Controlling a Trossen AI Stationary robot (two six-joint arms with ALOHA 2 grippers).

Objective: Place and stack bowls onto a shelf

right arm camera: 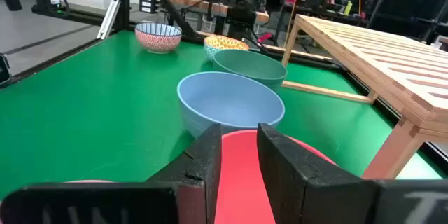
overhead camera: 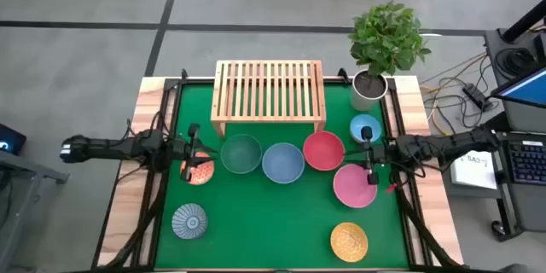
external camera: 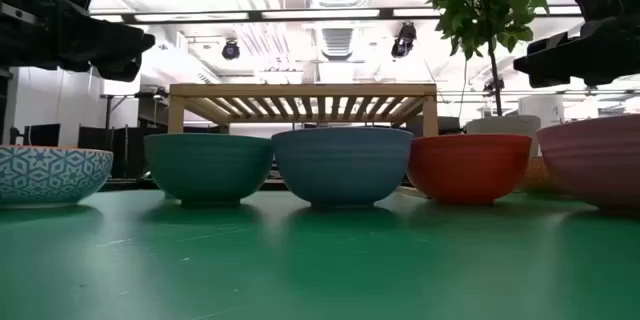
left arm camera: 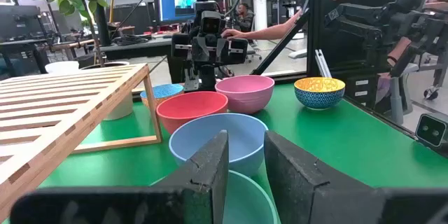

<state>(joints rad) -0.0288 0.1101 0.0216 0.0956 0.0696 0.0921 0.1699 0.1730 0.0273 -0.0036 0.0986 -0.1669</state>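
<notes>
The light-wood shelf [overhead camera: 269, 94] stands on its short legs at the far side of the green mat. In front of it, a row of bowls rests on the mat: green [overhead camera: 241, 153], blue-grey [overhead camera: 282, 163] and red [overhead camera: 323, 150]. The pink bowl [overhead camera: 355, 185], light blue bowl [overhead camera: 365, 128], patterned orange bowl [overhead camera: 200, 172], dark grey-blue bowl [overhead camera: 189, 221] and yellow bowl [overhead camera: 349, 241] sit around them. My left gripper [overhead camera: 191, 147] hovers open at the row's left end, above the orange bowl. My right gripper [overhead camera: 368, 155] hovers open at the right end, between the red and pink bowls.
A white pot with a leafy plant [overhead camera: 372, 85] stands at the far right corner beside the shelf. Wooden boards edge the mat [overhead camera: 256, 222] left and right. Open mat lies between the dark grey-blue and yellow bowls. In the left wrist view, a person [left arm camera: 350, 0] sits beyond the table.
</notes>
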